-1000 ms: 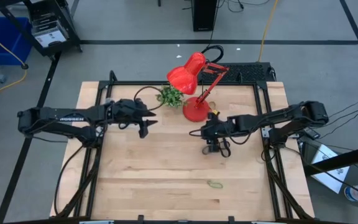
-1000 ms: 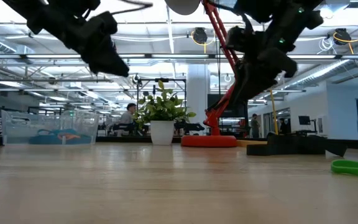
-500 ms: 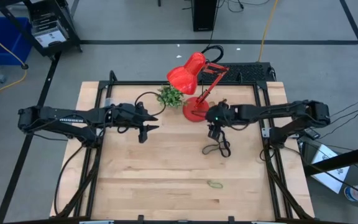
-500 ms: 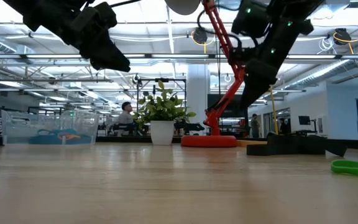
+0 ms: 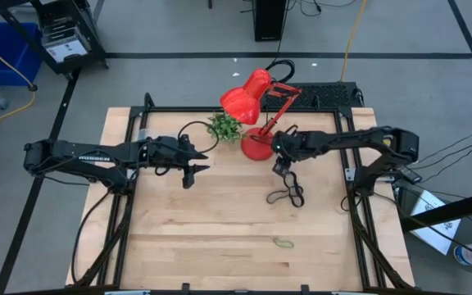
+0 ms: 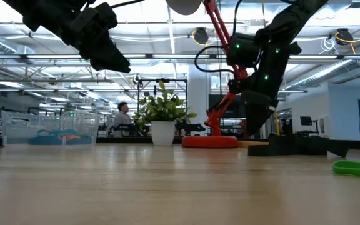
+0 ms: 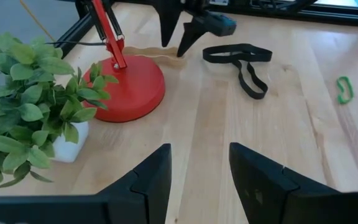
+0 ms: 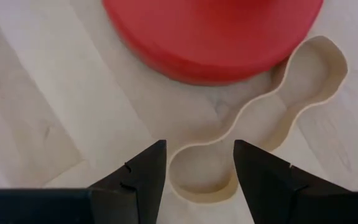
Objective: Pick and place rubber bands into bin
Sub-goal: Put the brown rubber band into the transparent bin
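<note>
A tan rubber band [image 8: 253,118] lies flat in a wavy loop on the wood beside the red lamp's base [image 8: 210,31]. My right gripper [image 8: 194,174] hangs open just above the band's near end, pointing steeply down, one finger on either side of that loop; it also shows from above [image 5: 280,167]. Two black rubber bands [image 5: 287,195] lie tangled a little nearer, and a green rubber band [image 5: 283,242] lies toward the near edge. The clear bin [image 6: 49,130], with blue and orange bands inside, stands at the far left. My left gripper [image 5: 192,170] hovers open left of centre.
A red desk lamp [image 5: 252,98] stands at the far middle on its round base [image 5: 258,146], with a small potted plant [image 5: 225,127] to its left. Bare wood spreads across the table's near half. The black frame rails [image 5: 352,205] run along both sides.
My right gripper has left the spot over the black bands and gone toward the table's far edge, to the lamp base, sinking and rolling as it went; it stays open. The black bands lie where they were.
</note>
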Robot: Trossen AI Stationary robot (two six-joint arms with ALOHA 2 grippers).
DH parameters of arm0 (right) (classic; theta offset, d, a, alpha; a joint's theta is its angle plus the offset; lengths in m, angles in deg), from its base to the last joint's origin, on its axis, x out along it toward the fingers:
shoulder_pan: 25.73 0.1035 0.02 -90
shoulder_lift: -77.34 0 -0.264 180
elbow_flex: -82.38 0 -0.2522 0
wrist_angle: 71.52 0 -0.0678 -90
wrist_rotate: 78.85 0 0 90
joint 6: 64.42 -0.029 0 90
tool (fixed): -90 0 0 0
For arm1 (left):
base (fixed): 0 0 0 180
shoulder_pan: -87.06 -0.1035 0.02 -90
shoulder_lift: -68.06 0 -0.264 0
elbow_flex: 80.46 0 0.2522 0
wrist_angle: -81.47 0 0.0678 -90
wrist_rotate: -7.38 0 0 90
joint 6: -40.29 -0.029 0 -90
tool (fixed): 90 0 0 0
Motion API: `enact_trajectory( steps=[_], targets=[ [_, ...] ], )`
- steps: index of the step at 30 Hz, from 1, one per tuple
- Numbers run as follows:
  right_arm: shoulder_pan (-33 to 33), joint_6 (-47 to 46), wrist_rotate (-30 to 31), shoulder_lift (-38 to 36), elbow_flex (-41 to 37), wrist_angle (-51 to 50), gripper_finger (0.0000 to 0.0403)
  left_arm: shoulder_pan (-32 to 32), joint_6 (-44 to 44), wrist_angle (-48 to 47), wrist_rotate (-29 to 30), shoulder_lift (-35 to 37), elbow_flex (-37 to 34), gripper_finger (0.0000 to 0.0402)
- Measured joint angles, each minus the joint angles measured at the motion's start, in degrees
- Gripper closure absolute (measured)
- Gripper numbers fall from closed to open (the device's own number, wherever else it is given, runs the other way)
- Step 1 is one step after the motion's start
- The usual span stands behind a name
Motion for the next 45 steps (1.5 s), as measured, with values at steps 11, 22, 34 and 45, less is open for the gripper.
enact_trajectory(
  steps=[11,22,34,45],
  targets=[
    [-0.08,-0.16,0.08,6.07,0.09,0.39,0.022,0.0,0.02,0.0,0.0,0.0,-0.02,0.0233],
    [0.0,0.01,-1.47,7.04,0.17,0.63,0.0295,0.0,0.35,0.0,0.0,0.0,-0.02,0.0233],
    [0.9,2.4,-0.03,4.14,-0.15,1.17,0.0396,0.0,2.02,0.0,0.0,0.0,-0.02,0.0233],
    [5.25,0.35,7.87,-12.31,-0.11,-4.58,0.0401,0.04,2.66,0.0,0.0,0.0,-0.02,0.0233]
  ],
)
